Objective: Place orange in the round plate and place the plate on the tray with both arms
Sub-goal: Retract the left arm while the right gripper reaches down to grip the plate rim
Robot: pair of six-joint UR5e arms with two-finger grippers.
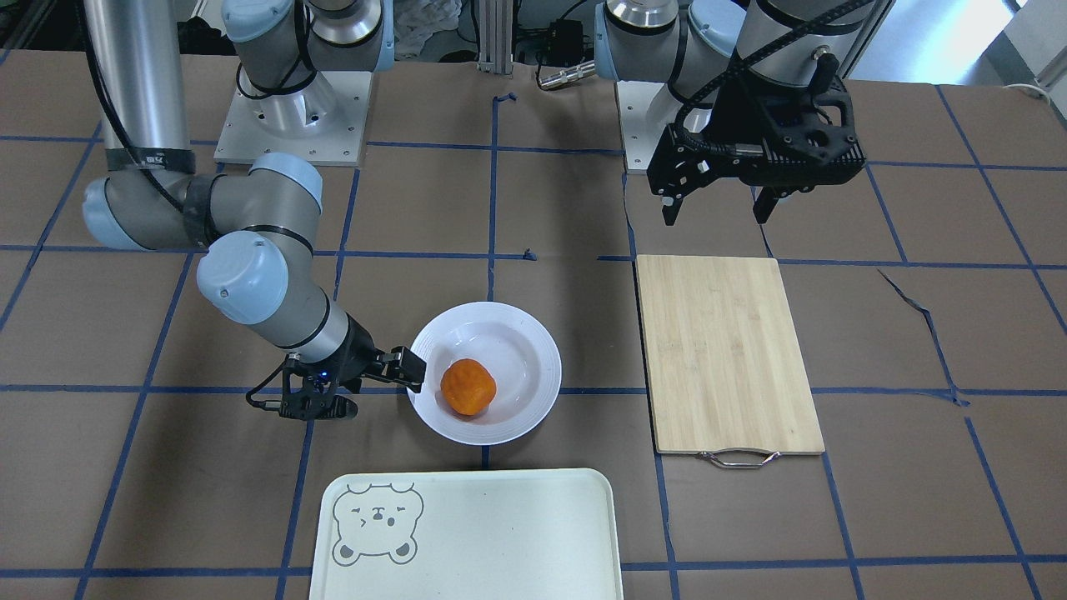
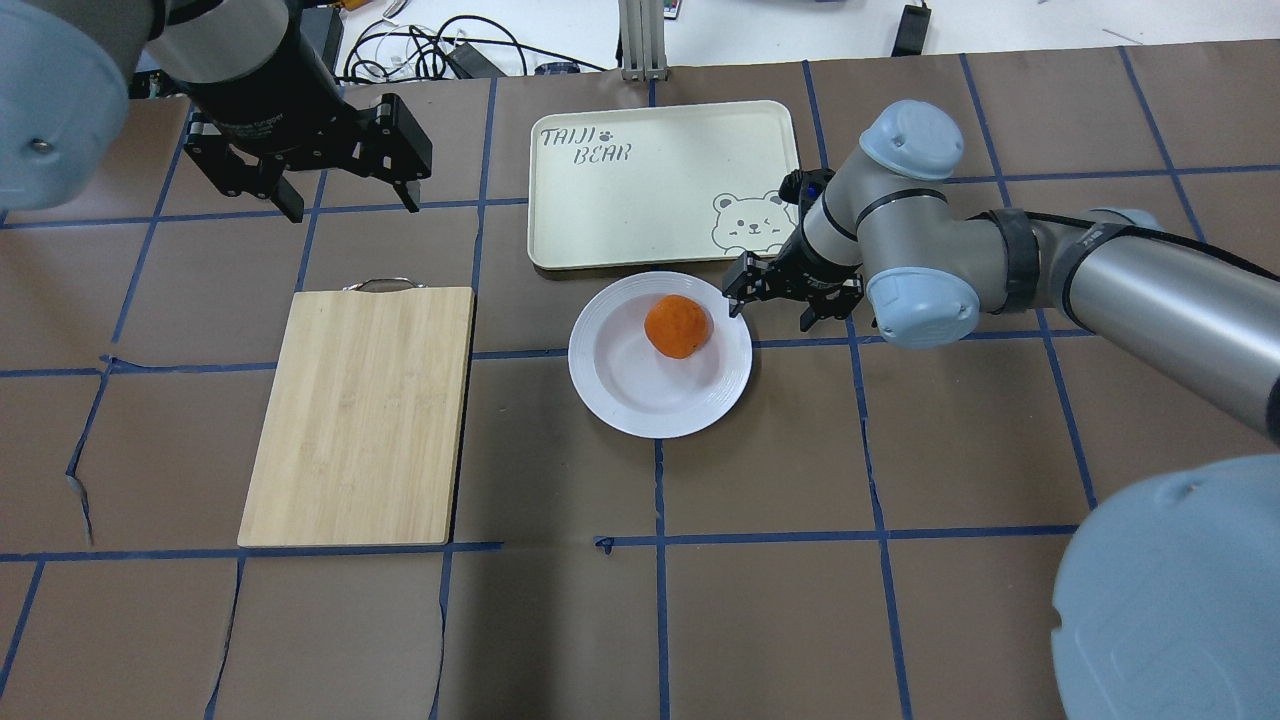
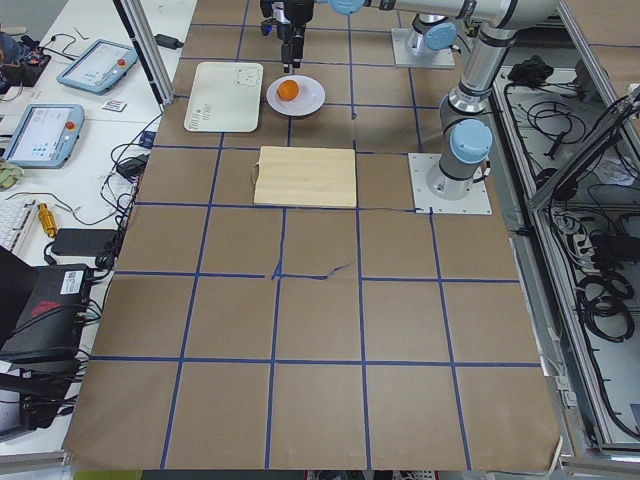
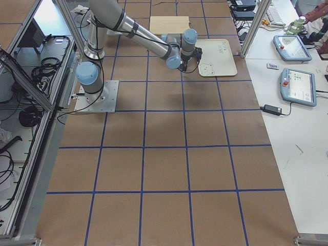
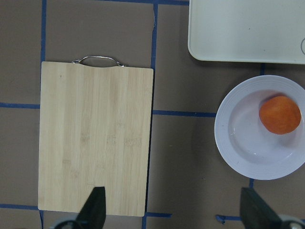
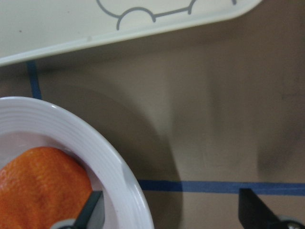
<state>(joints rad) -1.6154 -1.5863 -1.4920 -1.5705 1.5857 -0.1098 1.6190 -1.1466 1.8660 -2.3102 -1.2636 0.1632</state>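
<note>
Overhead exterior: brown paper-covered tabletop [image 2: 960,440], squared off by blue tape and torn in spots, with a white bench strewn with black cables beyond the far edge. Pale cream tray [image 2: 640,200], rectangular with rounded corners and a raised rim, lettered "TAIJI BEAR" beside a paw print, grey bear face in one corner. Near it but apart, the round plate [image 2: 625,395], glossy white, rim faintly ridged, holding the orange [image 2: 679,326] on the side toward the tray. Right gripper [image 2: 775,305] low at the plate's edge, fingers [image 2: 741,292] spread, one over the rim and one outside it. Left gripper [image 2: 350,200] raised beyond the bamboo cutting board [image 2: 360,415], fingers spread wide.

Exterior front-facing: thin metal handle [image 1: 738,457] on the board's short edge; dimpled skin on the orange.

Exterior left: tablet-like controllers [image 3: 97,68] on a white side bench.

Exterior right: plate and orange hidden behind the right arm [image 4: 148,41].

Left wrist-mounted: lengthwise wood grain on the board, two black fingertips far apart at the bottom edge.

Right wrist-mounted: close on the ridged rim, one finger inside beside the orange, the other over bare tabletop.
</note>
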